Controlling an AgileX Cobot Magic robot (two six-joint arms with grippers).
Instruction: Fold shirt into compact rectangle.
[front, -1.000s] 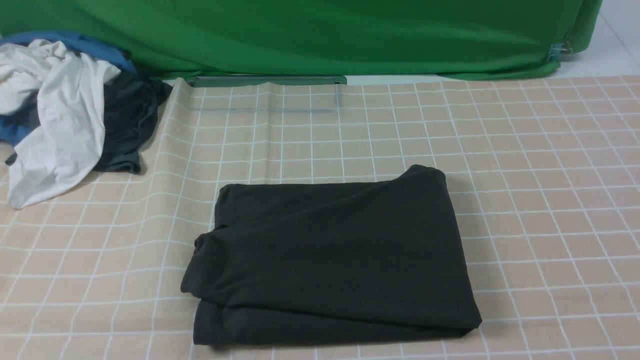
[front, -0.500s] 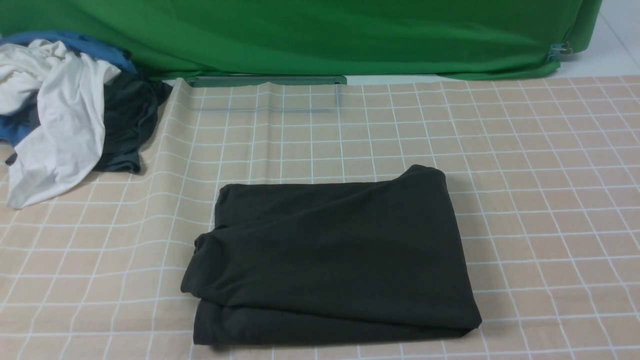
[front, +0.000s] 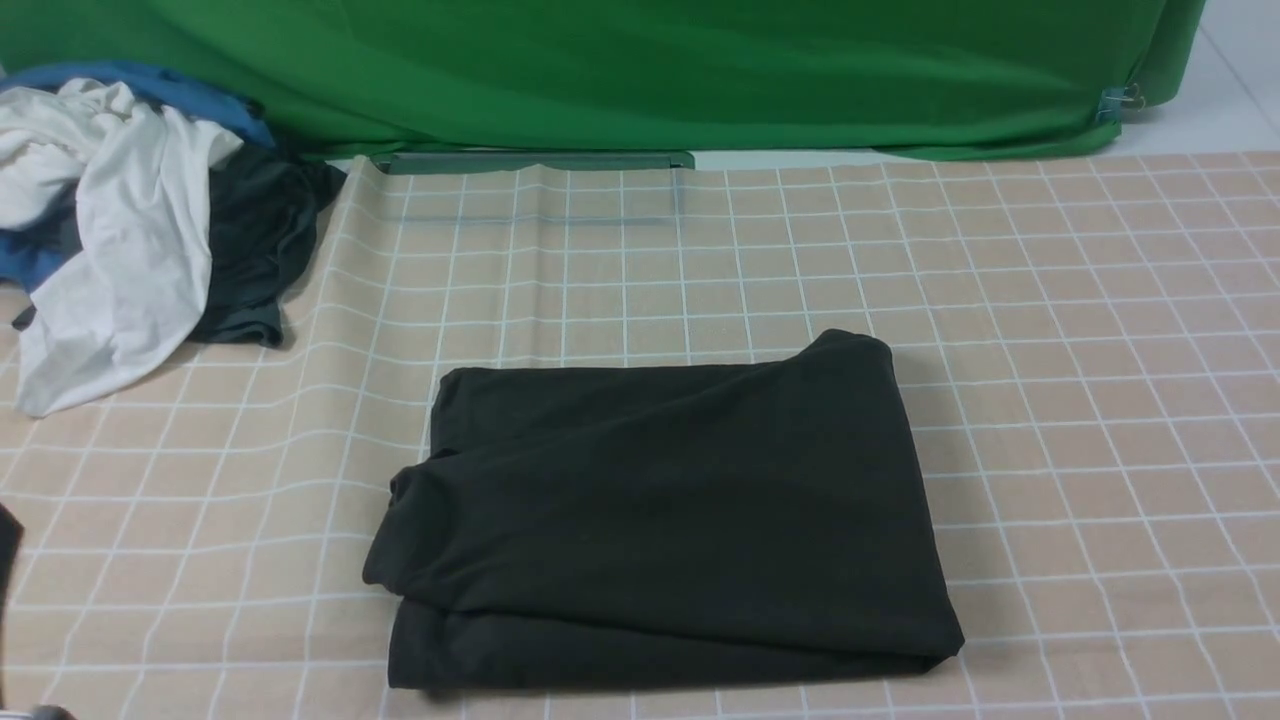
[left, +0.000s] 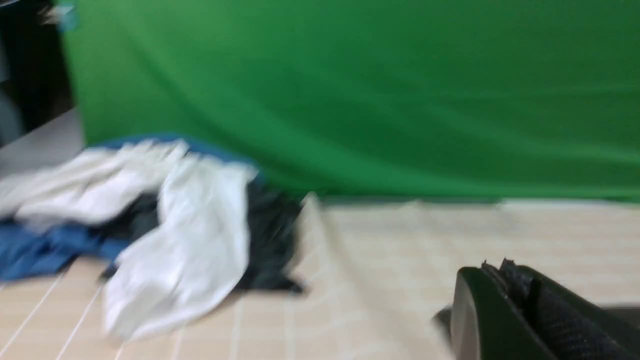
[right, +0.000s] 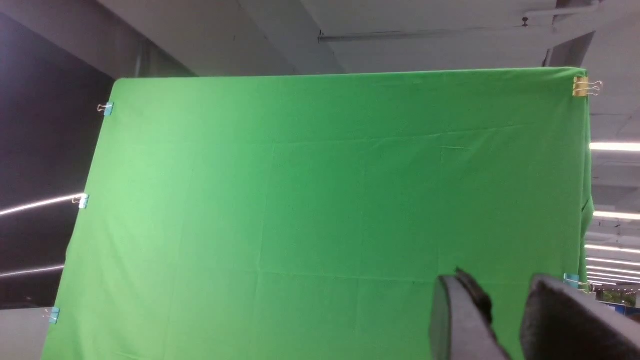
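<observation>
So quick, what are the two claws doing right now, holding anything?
Left gripper: fingers look pressed together, holding nothing, though the view is blurred.
Right gripper: fingers apart, open, empty, pointed up at the green backdrop.

backdrop: green cloth (right: 325, 210), clipped | ceiling: grey (right: 400, 30) | lights: tube strips (right: 614, 146)

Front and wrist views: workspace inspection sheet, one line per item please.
Surface: beige checked tablecloth, rippled on the left.
Job's things: black shirt lies folded in a rough rectangle, untouched.
Clutter: clothes pile of white, blue and dark garments, far left.
Grippers: left gripper blurred, looks shut, holds nothing; right gripper open, aimed at the backdrop.
Cables: nothing seen.
Surroundings: green backdrop held by binder clips.
</observation>
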